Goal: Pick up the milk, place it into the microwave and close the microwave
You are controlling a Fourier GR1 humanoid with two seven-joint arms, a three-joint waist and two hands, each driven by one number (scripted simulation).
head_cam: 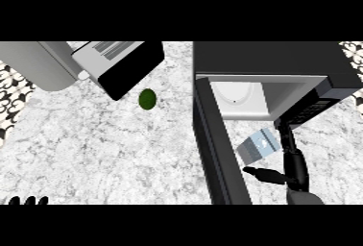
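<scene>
Before the open microwave, the right robot hand is open beside the milk carton. It is probably light with crushable walls, so hold its flat sides

A small dark green round object is lying on the grey marbled counter, just below the black-fronted white appliance sitting at the upper left. A patterned black-and-white surface is showing past the counter's left edge.

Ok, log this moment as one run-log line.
right hand: open beside milk, outside microwave | door: open | left hand: resting, lower left edge
</scene>
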